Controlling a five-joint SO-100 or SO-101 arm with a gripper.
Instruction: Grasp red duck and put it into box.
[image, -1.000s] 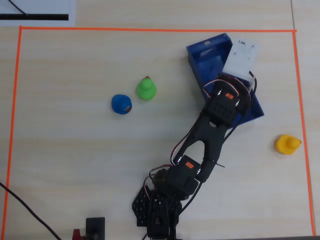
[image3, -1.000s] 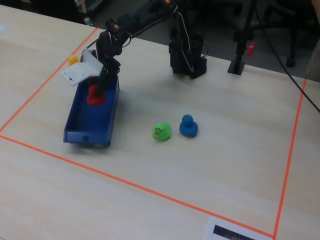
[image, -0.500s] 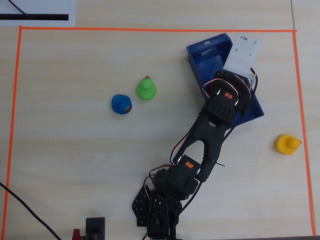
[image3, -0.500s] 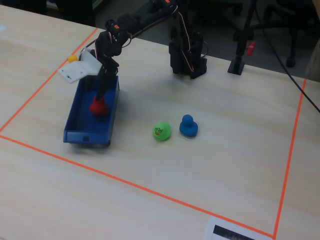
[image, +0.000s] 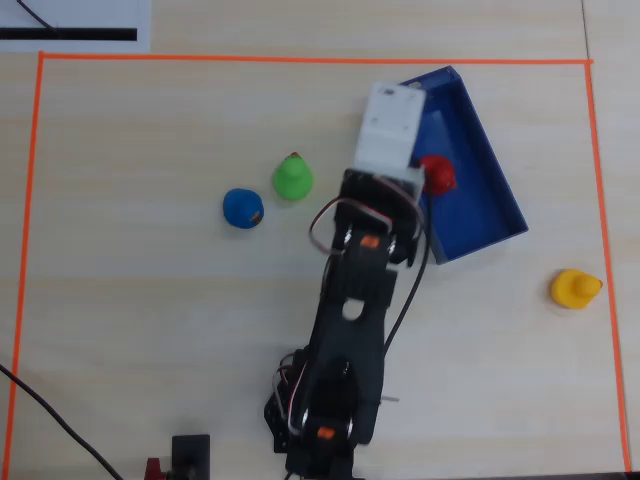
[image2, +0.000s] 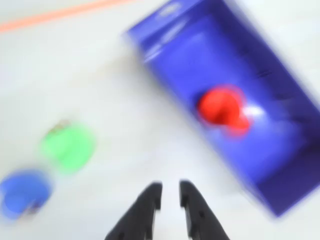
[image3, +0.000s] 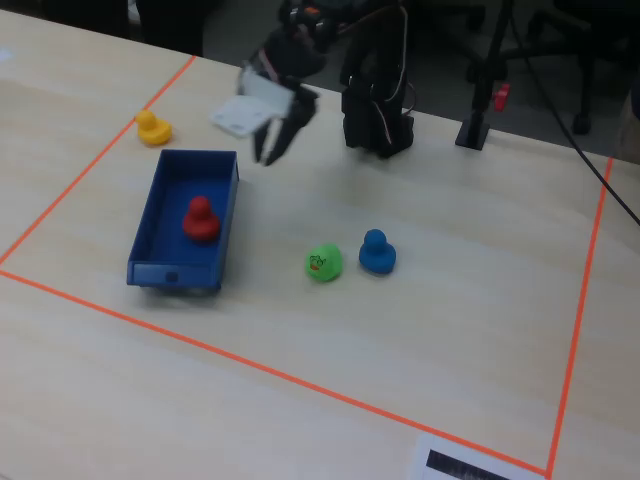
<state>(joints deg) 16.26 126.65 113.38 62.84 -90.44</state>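
The red duck (image: 438, 173) sits upright inside the dark blue box (image: 500, 190), near its middle; it also shows in the wrist view (image2: 222, 107) and the fixed view (image3: 200, 218). The box (image3: 180, 272) lies on the table, also seen in the wrist view (image2: 280, 165). My gripper (image2: 170, 192) is empty, its black fingers only a narrow gap apart. It hangs above the table just beside the box's long wall (image3: 272, 152), clear of the duck. In the overhead view the white wrist block hides the jaws.
A green duck (image: 292, 178) and a blue duck (image: 243, 208) stand on the table left of the arm in the overhead view. A yellow duck (image: 575, 288) stands right of the box. Orange tape (image: 300, 58) frames the work area.
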